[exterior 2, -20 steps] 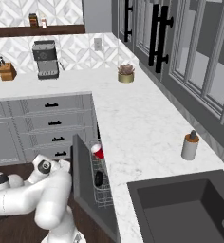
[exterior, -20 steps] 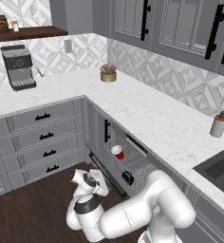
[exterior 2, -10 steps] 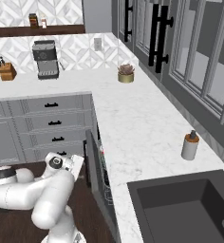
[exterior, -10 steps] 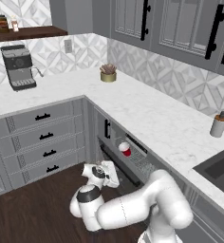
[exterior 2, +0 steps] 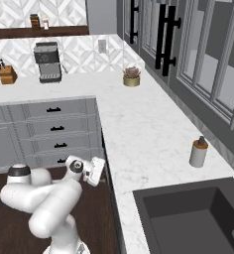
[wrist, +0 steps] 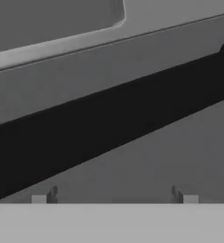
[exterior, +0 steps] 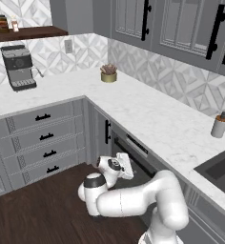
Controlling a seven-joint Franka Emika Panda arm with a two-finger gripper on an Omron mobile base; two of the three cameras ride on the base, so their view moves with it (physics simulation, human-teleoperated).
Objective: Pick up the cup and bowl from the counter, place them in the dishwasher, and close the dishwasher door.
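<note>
low in the left base view's centre, the pincer (exterior: 125,166) is spread, holding nothing, against the nearly shut door (exterior: 133,164) of the dishwasher (exterior: 142,162); whether cup or bowl sit inside cannot be told. in the hand view the fingertips (wrist: 39,198) face grey panel. beyond, right, the table (exterior: 152,114) carries a soap dispenser (exterior: 219,125); upper centre, a plant pot (exterior: 108,73).

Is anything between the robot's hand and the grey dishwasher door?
Nothing visible is. The open hand sits right up against the flat grey dishwasher door, which looks nearly shut under the white marble-look counter. Whether the hand is touching the door is unclear.
</note>
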